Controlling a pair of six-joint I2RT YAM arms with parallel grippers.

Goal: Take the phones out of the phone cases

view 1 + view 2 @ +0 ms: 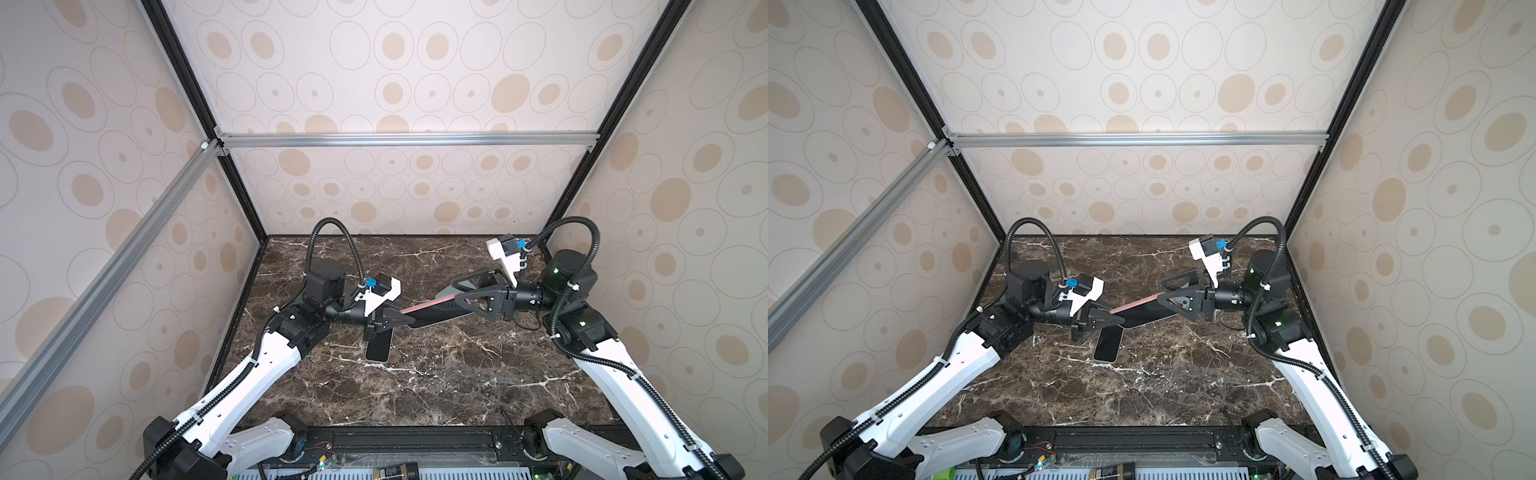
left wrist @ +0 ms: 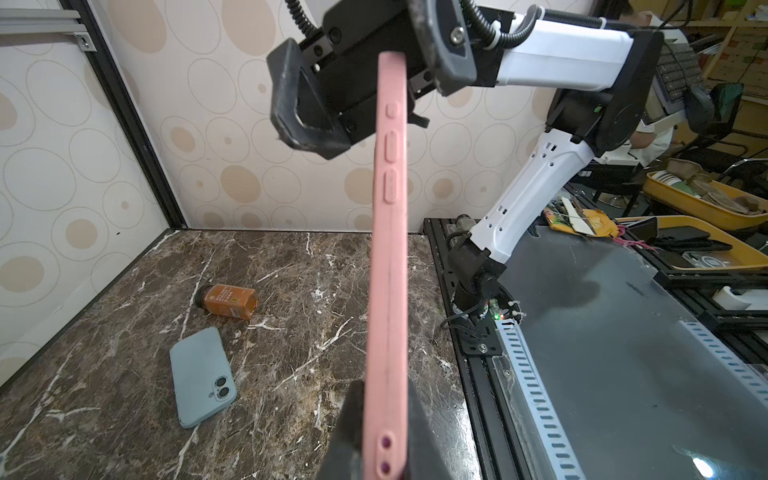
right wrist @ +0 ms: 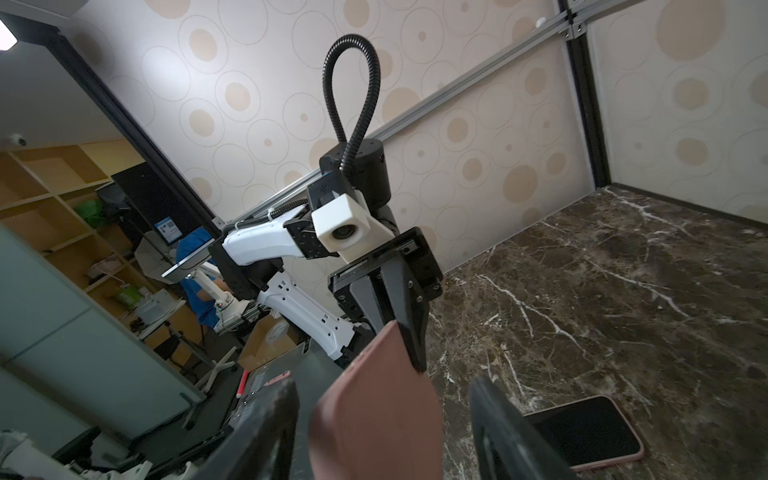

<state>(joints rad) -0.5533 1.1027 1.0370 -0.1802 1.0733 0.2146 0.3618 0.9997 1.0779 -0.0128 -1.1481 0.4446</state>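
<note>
A pink phone case [image 1: 424, 308] [image 1: 1136, 305] hangs above the marble table, held edge-up between the two arms. My left gripper [image 1: 409, 319] [image 1: 1121, 320] [image 2: 384, 415] is shut on one end of the phone case [image 2: 388, 270]. My right gripper [image 1: 454, 293] [image 1: 1165, 291] [image 3: 382, 415] is open and straddles the other end [image 3: 374, 386], with gaps on both sides. Below the pink edge a dark face shows in both top views. I cannot tell whether that is the phone inside. A black-screened phone with a pinkish rim [image 1: 378, 347] [image 1: 1108, 344] [image 3: 590, 432] lies face up below the left gripper.
In the left wrist view a grey-blue phone [image 2: 202, 376] lies camera side up, with an orange bottle [image 2: 226, 301] on its side beyond it. Patterned walls [image 1: 395, 187] close the back and both sides. A black rail [image 1: 415, 440] runs along the front edge.
</note>
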